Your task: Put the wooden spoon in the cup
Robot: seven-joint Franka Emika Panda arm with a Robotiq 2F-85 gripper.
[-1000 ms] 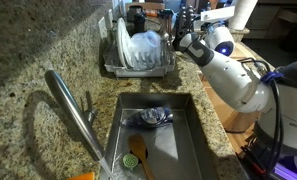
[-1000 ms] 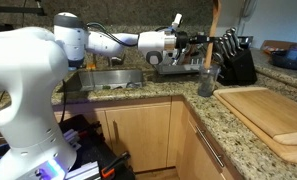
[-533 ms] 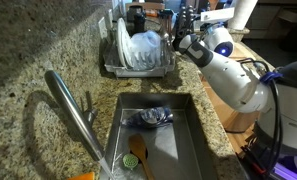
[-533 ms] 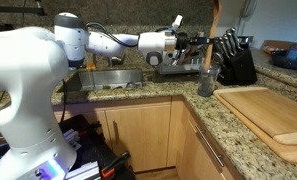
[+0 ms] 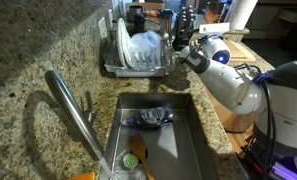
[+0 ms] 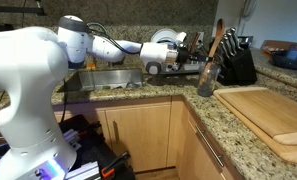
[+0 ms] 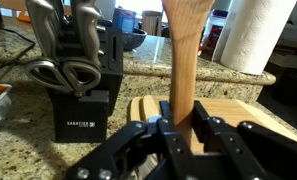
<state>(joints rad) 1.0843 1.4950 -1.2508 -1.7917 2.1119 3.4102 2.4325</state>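
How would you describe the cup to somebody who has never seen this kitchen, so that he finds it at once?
Find the tall dark knife block on the granite counter. The cup stands just beside it, on the side toward the sink. It is small, grey and see-through, with the wooden spoon slanting above it.

The knife block [image 6: 236, 62] crowds the cup [image 6: 205, 81] at the table [image 6: 188, 100] back edge. The front edge lies bare beside the board [image 6: 273, 115].

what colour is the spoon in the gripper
Plain mid-brown wood; the wooden spoon shows best in the wrist view, clamped in the gripper.
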